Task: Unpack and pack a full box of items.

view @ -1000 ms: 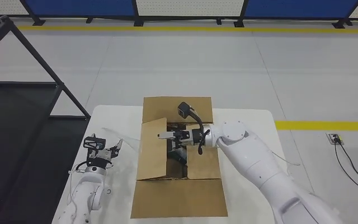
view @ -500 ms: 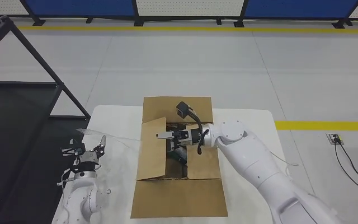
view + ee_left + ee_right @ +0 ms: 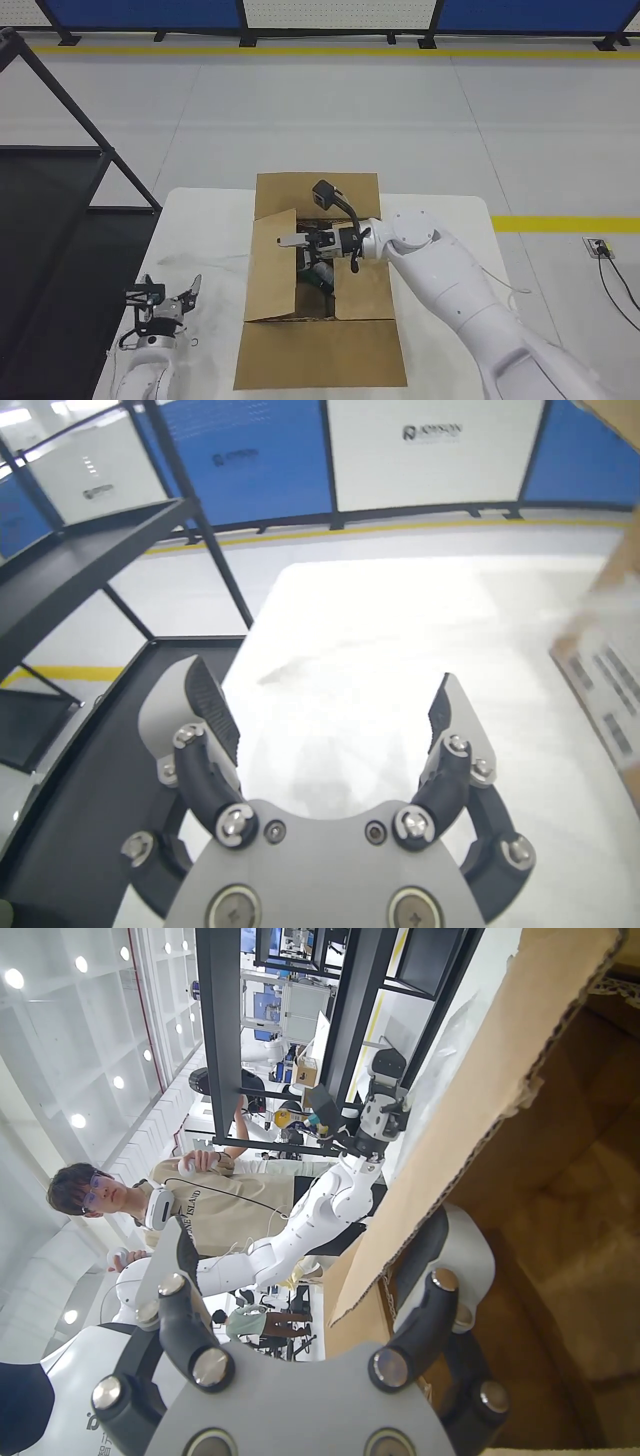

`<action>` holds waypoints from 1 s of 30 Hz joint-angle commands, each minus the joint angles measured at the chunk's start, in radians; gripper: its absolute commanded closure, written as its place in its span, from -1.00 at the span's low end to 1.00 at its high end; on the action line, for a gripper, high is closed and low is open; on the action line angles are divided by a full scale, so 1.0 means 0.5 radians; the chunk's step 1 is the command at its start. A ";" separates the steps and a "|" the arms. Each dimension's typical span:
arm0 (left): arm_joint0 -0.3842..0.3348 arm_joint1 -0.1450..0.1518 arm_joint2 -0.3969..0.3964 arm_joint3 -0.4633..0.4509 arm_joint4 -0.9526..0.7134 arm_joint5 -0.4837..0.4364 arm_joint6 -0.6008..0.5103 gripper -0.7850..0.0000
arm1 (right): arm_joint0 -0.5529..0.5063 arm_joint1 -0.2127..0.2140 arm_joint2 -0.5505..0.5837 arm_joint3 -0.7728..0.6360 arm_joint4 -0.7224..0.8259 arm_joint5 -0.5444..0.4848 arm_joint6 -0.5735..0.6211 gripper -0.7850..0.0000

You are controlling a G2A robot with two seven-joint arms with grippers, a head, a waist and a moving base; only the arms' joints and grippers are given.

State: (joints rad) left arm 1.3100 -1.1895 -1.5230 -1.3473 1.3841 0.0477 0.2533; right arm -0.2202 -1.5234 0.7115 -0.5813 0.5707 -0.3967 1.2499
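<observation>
An open cardboard box (image 3: pixel 320 350) stands in the middle of the white table (image 3: pixel 205 225), its flaps spread out. Dark items (image 3: pixel 318 278) lie inside it, partly hidden. My right gripper (image 3: pixel 292 241) hangs over the box's left side. In the right wrist view that gripper (image 3: pixel 310 1238) is open, with the raised left flap (image 3: pixel 480 1093) between its fingers. One finger (image 3: pixel 167 1248) is outside the box and the other is behind the cardboard. My left gripper (image 3: pixel 160 300) is open and holds nothing. It is low over the table (image 3: pixel 380 615) near the front left corner, well away from the box.
A black metal rack (image 3: pixel 60 190) stands right beside the table's left edge, and its tray (image 3: pixel 70 760) is close under my left gripper. The box's side with printed labels (image 3: pixel 600 685) bounds the free table to the right of that gripper.
My left gripper has pulled back toward the table's front left corner, away from the box. The right gripper has stayed at the left flap, shifting only slightly.
</observation>
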 commanded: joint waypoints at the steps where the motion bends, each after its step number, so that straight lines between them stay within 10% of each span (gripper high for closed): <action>1: 0.009 0.009 0.018 -0.021 0.130 -0.094 -0.019 -1.00 | 0.001 -0.005 0.004 0.006 -0.004 -0.004 0.007 -1.00; 16: -0.386 -0.053 0.181 0.152 0.159 0.202 -0.181 -1.00 | -0.033 -0.025 0.048 0.015 -0.050 -0.034 0.032 -1.00; 30: -0.133 -0.035 -0.201 0.071 -0.187 0.335 -0.152 -1.00 | -0.030 -0.040 0.083 0.013 -0.094 -0.008 0.070 -1.00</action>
State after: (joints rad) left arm 1.2296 -1.2080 -1.6073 -1.3063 1.3003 0.2086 0.1776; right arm -0.2363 -1.5423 0.7521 -0.5759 0.5237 -0.4024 1.2821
